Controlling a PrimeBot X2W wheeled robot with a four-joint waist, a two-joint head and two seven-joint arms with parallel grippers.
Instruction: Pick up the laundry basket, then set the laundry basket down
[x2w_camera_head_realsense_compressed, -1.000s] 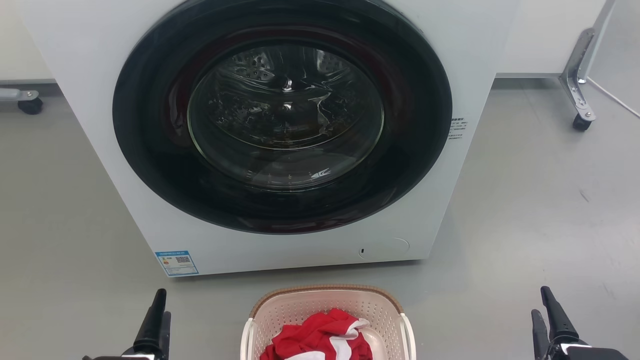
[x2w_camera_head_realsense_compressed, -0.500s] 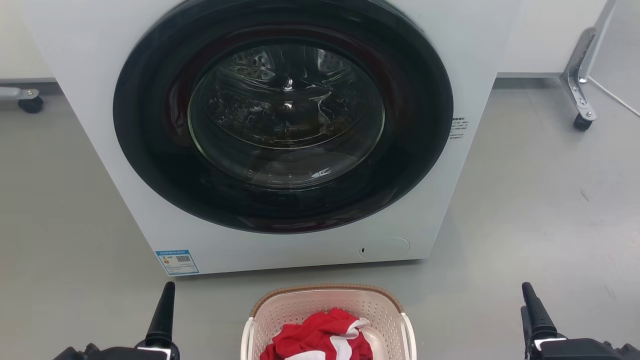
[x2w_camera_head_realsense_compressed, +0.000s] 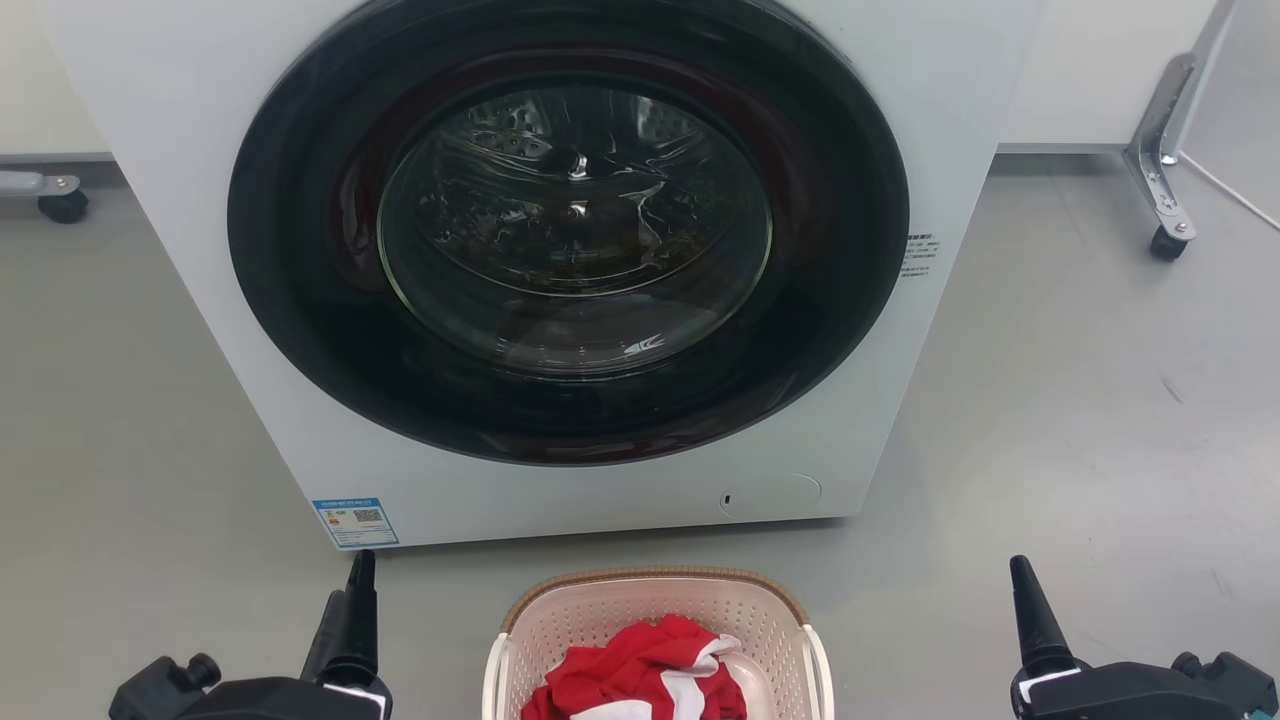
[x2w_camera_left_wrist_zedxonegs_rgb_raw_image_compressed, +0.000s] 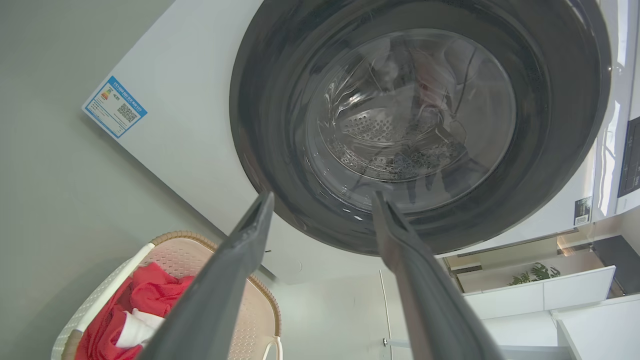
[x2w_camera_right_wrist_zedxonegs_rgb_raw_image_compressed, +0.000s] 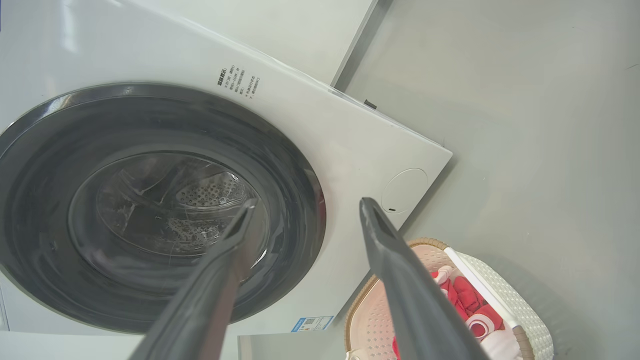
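The laundry basket (x2w_camera_head_realsense_compressed: 655, 578), cream-white and perforated with a brown woven-look rim, stands on the floor at the bottom centre of the head view, just in front of the washing machine. A red and white cloth (x2w_camera_head_realsense_compressed: 640, 668) lies in it. My left gripper (x2w_camera_head_realsense_compressed: 360, 575) is to the basket's left and my right gripper (x2w_camera_head_realsense_compressed: 1022, 580) to its right, both apart from it and pointing at the machine. In the left wrist view my left gripper (x2w_camera_left_wrist_zedxonegs_rgb_raw_image_compressed: 322, 195) is open and empty, with the basket (x2w_camera_left_wrist_zedxonegs_rgb_raw_image_compressed: 185, 234) at lower left. My right gripper (x2w_camera_right_wrist_zedxonegs_rgb_raw_image_compressed: 307, 201) is open too, the basket (x2w_camera_right_wrist_zedxonegs_rgb_raw_image_compressed: 505, 282) at lower right.
A white front-loading washing machine (x2w_camera_head_realsense_compressed: 200, 250) with a shut, dark round door (x2w_camera_head_realsense_compressed: 570, 230) stands close behind the basket. Caster-footed frame legs stand at the far left (x2w_camera_head_realsense_compressed: 60, 205) and far right (x2w_camera_head_realsense_compressed: 1160, 200). Grey floor (x2w_camera_head_realsense_compressed: 1080, 420) lies on both sides.
Both grippers have moved inward toward the basket and slightly forward, and their dark wrist bodies have come into view. The basket and the machine have stayed put.
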